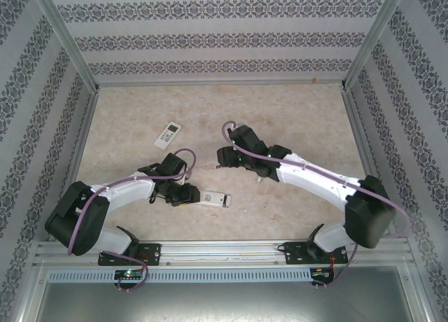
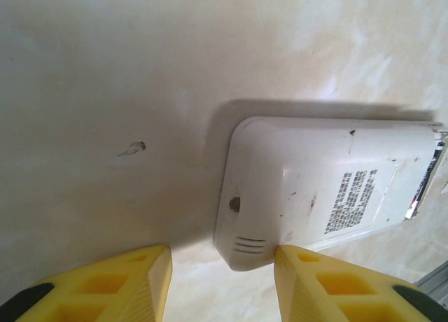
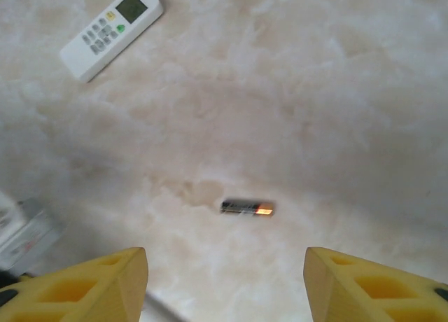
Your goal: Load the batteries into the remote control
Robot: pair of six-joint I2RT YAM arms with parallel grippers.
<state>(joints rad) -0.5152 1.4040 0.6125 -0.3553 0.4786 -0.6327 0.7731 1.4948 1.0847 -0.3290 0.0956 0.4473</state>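
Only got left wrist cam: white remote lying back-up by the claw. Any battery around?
Observer: Yes. One battery lies loose on the table, seen from the right wrist.
Operator: Right claw on it?
Observer: No. The right claw hangs above it, fingers wide apart, nothing held.
Operator: Any other remote?
Observer: A second remote, buttons up, lies farther back, left of centre in the top view.

Top camera overlooks the table; wrist cameras look down closely.
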